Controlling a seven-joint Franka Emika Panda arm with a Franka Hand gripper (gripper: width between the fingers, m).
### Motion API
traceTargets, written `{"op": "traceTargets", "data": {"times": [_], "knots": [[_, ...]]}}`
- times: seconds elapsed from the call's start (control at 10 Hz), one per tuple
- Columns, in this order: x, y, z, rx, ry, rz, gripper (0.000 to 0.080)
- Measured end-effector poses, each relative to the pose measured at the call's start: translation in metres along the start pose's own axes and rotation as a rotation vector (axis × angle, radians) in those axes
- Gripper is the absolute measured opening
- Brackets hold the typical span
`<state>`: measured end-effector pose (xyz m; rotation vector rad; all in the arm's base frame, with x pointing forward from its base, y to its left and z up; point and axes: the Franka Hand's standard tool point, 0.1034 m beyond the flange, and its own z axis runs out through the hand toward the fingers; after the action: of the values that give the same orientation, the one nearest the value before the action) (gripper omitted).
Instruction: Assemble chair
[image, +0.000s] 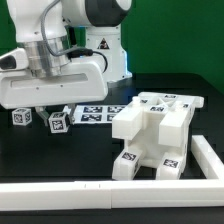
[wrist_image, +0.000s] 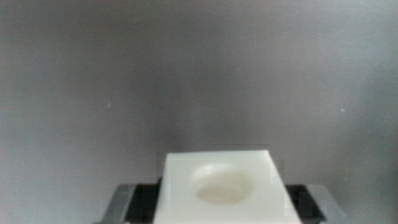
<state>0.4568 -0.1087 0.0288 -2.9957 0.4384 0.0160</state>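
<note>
Wrist view shows our gripper (wrist_image: 219, 205) pinching a small white plastic block with a round dimple (wrist_image: 219, 172). We should keep it square while carrying toward the chunky white tagged plastic chair (image: 155, 135), at four o'clock in the exterior view.

**Hand down, fingers closed on a piece**

My arm (image: 62, 22) arches over at the exterior view's left, wrist bent so my gripper (image: 40, 102) points straight down and hangs low. My fingers (wrist_image: 132, 205) stand partway together, one on each side of a white piece (wrist_image: 221, 182), touching its flanks.
</note>
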Motion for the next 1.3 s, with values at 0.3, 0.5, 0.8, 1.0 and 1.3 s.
{"op": "traceTargets", "data": {"times": [0.3, 0.5, 0.8, 1.0, 1.3], "knots": [[-0.021, 0.007, 0.019, -0.033, -0.01, 0.054, 0.0265], [-0.031, 0.011, 0.023, -0.051, 0.003, 0.025, 0.0265], [-0.032, 0.009, 0.024, -0.037, -0.025, 0.026, 0.0265], [-0.03, 0.007, 0.016, 0.002, -0.1, 0.038, 0.0435], [-0.008, -0.003, 0.0, 0.076, -0.356, 0.079, 0.0632]]}}
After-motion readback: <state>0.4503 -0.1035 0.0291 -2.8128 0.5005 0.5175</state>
